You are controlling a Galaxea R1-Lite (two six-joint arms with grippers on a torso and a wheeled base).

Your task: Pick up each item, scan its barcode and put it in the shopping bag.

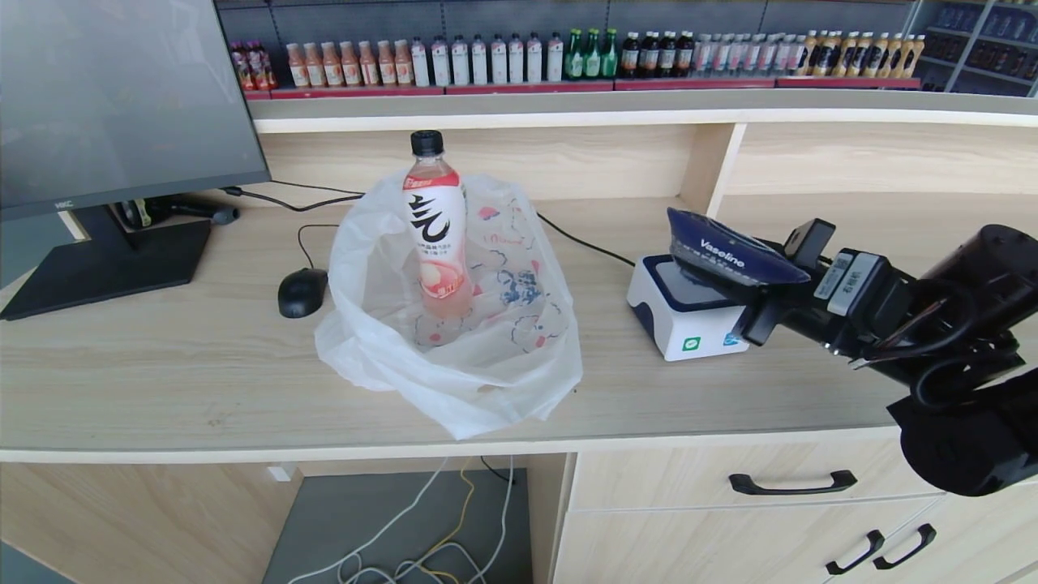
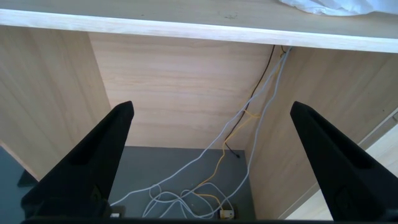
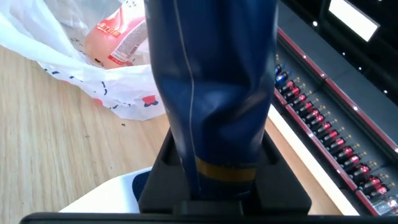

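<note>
Worktop (image 1: 162, 381) below drink shelves (image 1: 568, 57): my right jaws pinch the soft, likely light tube (image 1: 722, 247) near its firmer cap end; left jaws spread.

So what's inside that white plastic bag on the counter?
A pink drink bottle stands upright in the bag, its black cap above the rim. The bag's crumpled front wall hides the bottom, so anything lying flat there cannot be seen.

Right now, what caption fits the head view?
Right jaws hold a blue tube over the scanner; a bottle stands in the bag.
</note>
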